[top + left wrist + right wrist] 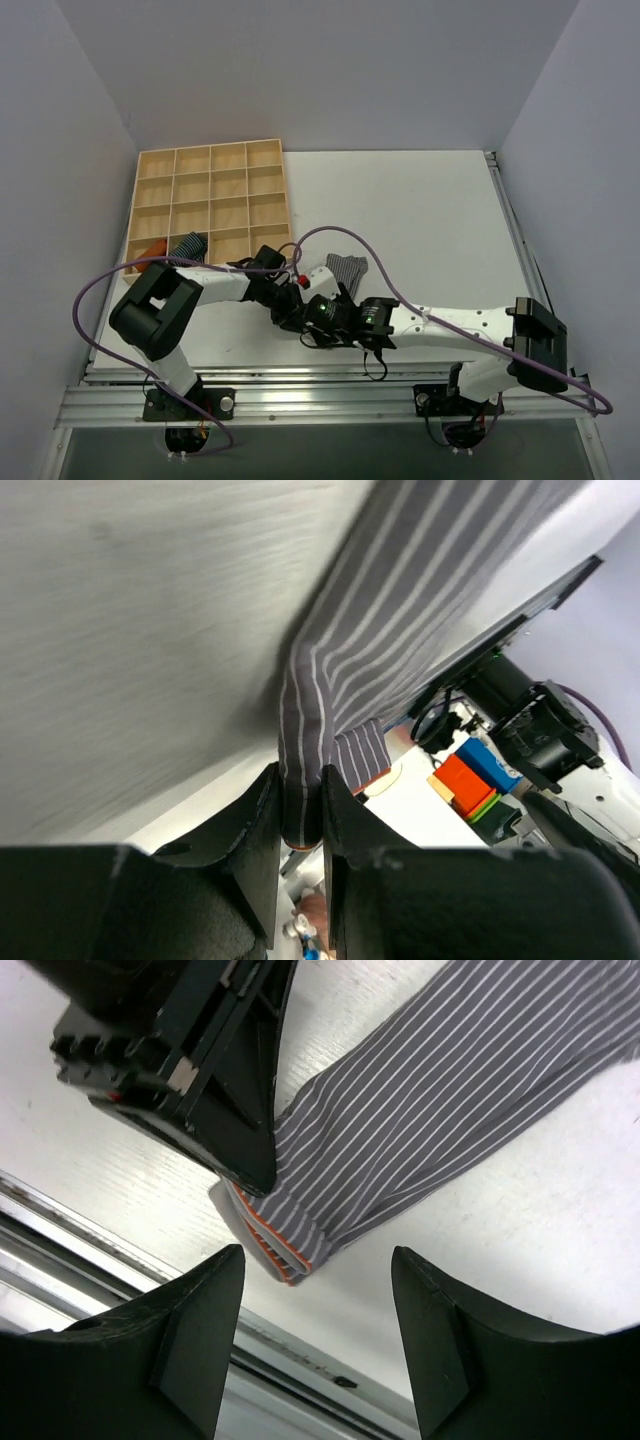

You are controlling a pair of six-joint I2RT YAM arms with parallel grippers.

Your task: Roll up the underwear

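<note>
A narrow fold of the underwear [400,600] is pinched by the left gripper [300,815]. The grey cloth with thin white stripes is seen squeezed between its two dark fingers [250,830]. From that clamped fold the garment runs up and away from the fingertips, drawn into a taut band.

The right gripper [318,1280] is held released, its jaws spread wide, and nothing is grasped between them. In the right wrist view, a folded end of the underwear, edged with an orange seam, lies just ahead of the gap between the right fingers [200,1340]. Neither of them is seen to touch it. From there the cloth stretches forward and to the right of that gripper, flat on the white table [560,1240]. The tip of the left gripper is seen pressed onto the cloth just ahead and left of the right fingers.

In the overhead view, both grippers are crowded together at the near end of the garment. The rest of it lies beyond them, farther from the arm bases.
</note>
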